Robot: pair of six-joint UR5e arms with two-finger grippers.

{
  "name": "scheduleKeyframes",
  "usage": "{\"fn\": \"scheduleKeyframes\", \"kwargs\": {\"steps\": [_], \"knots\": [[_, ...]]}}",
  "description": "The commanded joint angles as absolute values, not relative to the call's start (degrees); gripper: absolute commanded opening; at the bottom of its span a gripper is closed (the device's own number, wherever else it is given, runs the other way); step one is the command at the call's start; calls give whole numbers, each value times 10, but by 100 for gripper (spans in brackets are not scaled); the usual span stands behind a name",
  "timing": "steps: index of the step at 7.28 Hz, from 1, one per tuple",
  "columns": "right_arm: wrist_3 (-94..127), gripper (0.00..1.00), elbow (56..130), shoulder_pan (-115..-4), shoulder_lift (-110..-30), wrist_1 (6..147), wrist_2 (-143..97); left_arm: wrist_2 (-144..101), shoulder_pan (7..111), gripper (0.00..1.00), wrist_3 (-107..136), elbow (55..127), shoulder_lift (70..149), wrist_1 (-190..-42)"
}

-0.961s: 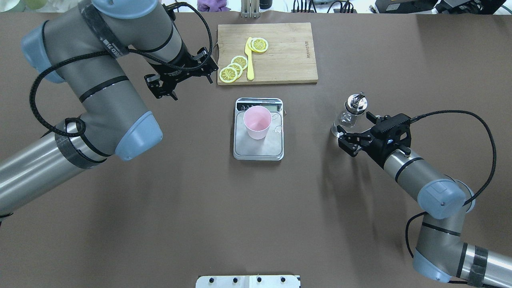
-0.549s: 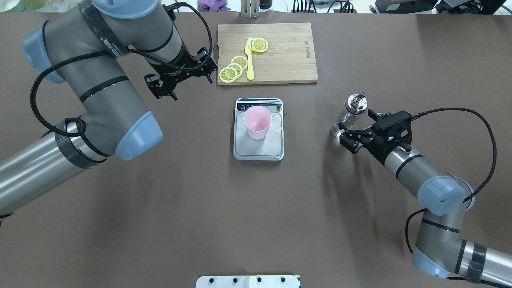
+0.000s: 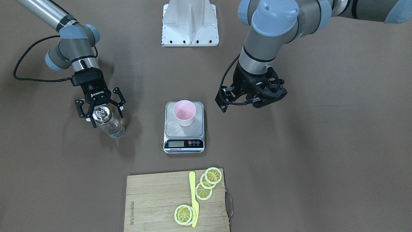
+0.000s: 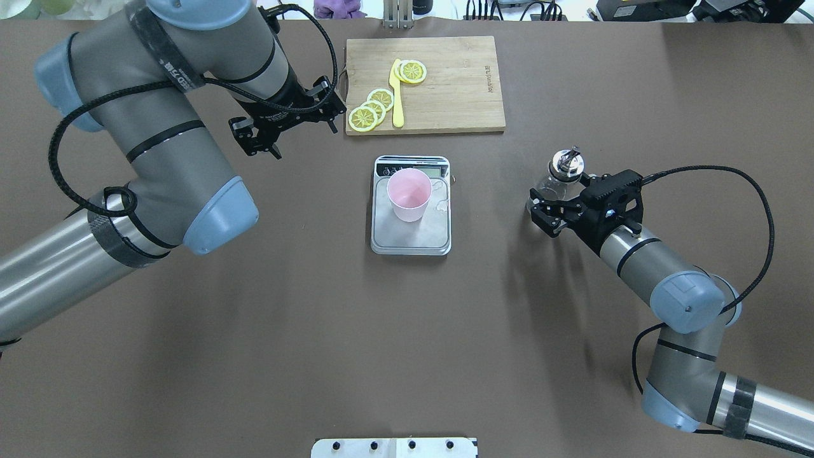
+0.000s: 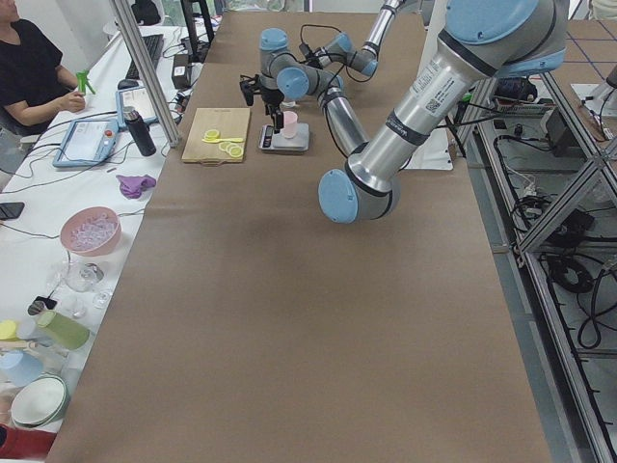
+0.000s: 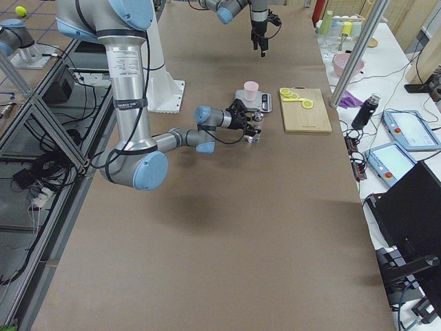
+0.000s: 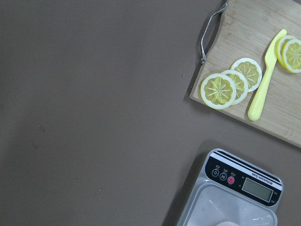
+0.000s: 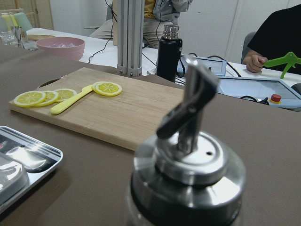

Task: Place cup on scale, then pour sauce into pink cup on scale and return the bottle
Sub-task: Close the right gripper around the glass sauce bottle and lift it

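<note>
The pale pink cup point(image 4: 409, 194) stands upright on the silver scale point(image 4: 413, 238) at the table's middle; it also shows in the front view point(image 3: 184, 112). A little clear liquid glints on the plate beside it. The clear glass bottle point(image 4: 554, 181) with its silver spout cap stands upright on the table to the right, also seen in the front view point(image 3: 111, 125). My right gripper point(image 4: 561, 196) is open, with its fingers on either side of the bottle point(image 8: 188, 165). My left gripper point(image 4: 292, 130) is open and empty, above the table left of the board.
A wooden cutting board point(image 4: 451, 95) lies behind the scale with several lemon slices point(image 4: 372, 108) and a yellow plastic knife point(image 4: 397, 102). The robot's white base plate point(image 4: 394, 447) sits at the near edge.
My right gripper has barely moved, and its open fingers still flank the bottle. The left arm, cup and scale have not moved.
</note>
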State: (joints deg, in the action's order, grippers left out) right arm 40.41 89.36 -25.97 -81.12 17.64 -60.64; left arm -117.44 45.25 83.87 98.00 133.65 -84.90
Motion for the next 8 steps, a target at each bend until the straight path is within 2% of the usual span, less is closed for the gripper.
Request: {"fn": "scheduleKeyframes", "kwargs": {"steps": [1,3,5,8], "knots": [[404,73,892,-263,-811,176,-616,-1175,453,99,836,980,1336,-849],[405,27,875,-265,-815,123,-635,-1175,453,99,836,981,1337,-849],[404,14,875,-286,-811,120,-655,-1176,454,99,836,981,1337,-849],[402,9,895,-378,-800,154,-772,-1176,454,99,836,982,1337,-849]]}}
